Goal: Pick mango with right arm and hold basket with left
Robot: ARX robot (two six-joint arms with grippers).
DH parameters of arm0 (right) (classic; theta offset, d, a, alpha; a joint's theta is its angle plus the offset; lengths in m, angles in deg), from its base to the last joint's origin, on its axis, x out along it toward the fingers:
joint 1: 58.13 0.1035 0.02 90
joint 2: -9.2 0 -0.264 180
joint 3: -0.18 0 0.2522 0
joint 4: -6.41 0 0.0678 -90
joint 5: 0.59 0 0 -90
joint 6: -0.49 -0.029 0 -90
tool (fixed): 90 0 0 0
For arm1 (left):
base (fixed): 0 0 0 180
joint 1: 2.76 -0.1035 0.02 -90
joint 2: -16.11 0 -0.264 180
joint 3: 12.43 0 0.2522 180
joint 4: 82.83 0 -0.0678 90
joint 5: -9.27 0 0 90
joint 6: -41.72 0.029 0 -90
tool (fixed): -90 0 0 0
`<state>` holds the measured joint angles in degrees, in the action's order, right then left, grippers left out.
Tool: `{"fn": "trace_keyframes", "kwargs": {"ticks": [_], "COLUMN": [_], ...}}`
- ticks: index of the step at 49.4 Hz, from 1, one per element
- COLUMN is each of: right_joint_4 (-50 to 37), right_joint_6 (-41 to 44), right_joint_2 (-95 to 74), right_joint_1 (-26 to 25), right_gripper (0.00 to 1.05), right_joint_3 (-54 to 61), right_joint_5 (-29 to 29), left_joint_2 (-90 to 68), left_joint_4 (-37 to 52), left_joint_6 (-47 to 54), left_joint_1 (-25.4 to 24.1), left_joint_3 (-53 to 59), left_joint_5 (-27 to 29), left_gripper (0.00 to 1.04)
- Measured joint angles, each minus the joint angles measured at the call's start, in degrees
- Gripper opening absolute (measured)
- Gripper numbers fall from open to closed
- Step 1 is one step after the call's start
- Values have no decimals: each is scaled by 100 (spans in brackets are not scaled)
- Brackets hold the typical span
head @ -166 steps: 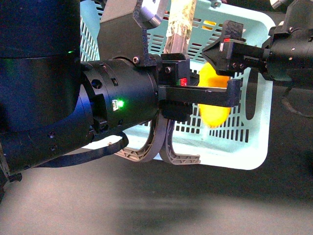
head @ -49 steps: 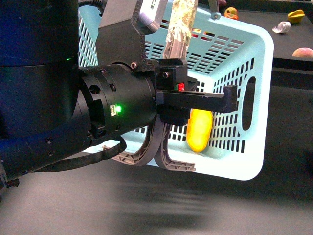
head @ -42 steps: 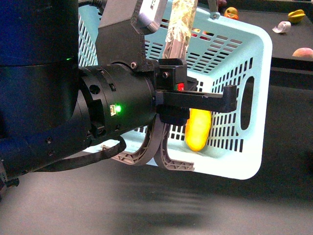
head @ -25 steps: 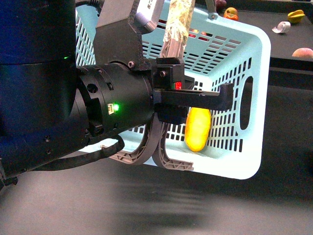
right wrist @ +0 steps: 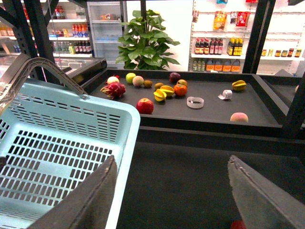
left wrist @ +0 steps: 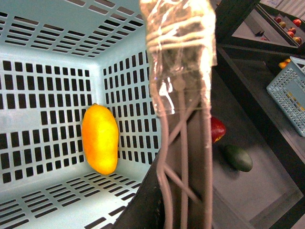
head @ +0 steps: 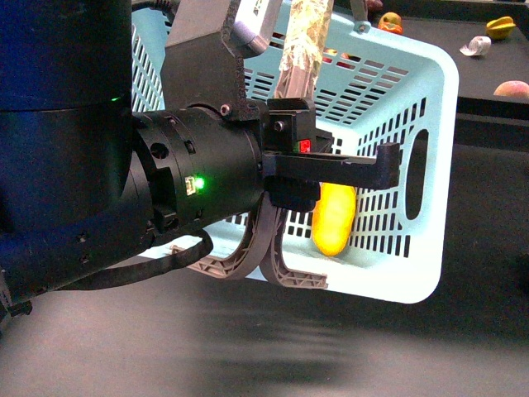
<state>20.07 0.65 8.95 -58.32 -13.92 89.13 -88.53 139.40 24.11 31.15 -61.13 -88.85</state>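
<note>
The mango (head: 333,219), smooth and yellow, lies inside the pale turquoise basket (head: 434,178) against its slotted wall; the left wrist view shows it there too (left wrist: 100,138). My left gripper (head: 281,169) is shut on the basket's grey-brown handles, just below the taped part (left wrist: 178,47), and holds the basket tilted off the dark surface. My right gripper (right wrist: 171,191) is open and empty, outside the basket's rim (right wrist: 127,125), over the dark floor. It is out of the front view.
A black shelf tray (right wrist: 209,112) behind holds an apple (right wrist: 145,105), star fruits (right wrist: 163,92), an orange (right wrist: 180,89), a peach (right wrist: 238,117) and a tape roll (right wrist: 194,102). A red fruit (left wrist: 217,129) and a green one (left wrist: 238,157) lie beside the basket.
Earlier my right gripper held the mango over the basket. Now the mango lies in the basket and the right gripper has left the front view. The basket has barely shifted.
</note>
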Motion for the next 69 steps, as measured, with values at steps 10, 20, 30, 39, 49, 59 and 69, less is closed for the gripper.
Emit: {"fn": "trace_keyframes", "kwargs": {"ticks": [10, 20, 30, 39, 49, 59, 69], "right_joint_4": [0, 0, 0, 0, 2, 2, 2], "right_joint_6": [-2, 2, 2, 2, 2, 2, 2], "right_joint_2": [2, 2, 2, 2, 2, 2, 2], "right_joint_1": [0, 0, 0, 0, 0, 0, 0], "right_gripper": [99, 97, 97, 97, 97, 97, 97], "right_joint_3": [0, 0, 0, 0, 0, 0, 0], "right_joint_5": [-2, 0, 0, 0, 0, -2, 0], "left_joint_2": [-361, -450, -763, -1021, -1375, -1926, -2227], "left_joint_4": [809, 46, -723, -1519, -2031, -2085, -2251], "left_joint_6": [339, -852, -2603, -4579, -6100, -6865, -7040], "left_joint_1": [-4, -153, -393, -721, -1130, -1331, -1266], "left_joint_3": [-197, -1145, -1628, -2013, -2468, -2787, -3091], "left_joint_5": [776, 1996, 2826, 3587, 4107, 4389, 4516], "left_gripper": [6, 6, 6, 6, 6, 6, 16]}}
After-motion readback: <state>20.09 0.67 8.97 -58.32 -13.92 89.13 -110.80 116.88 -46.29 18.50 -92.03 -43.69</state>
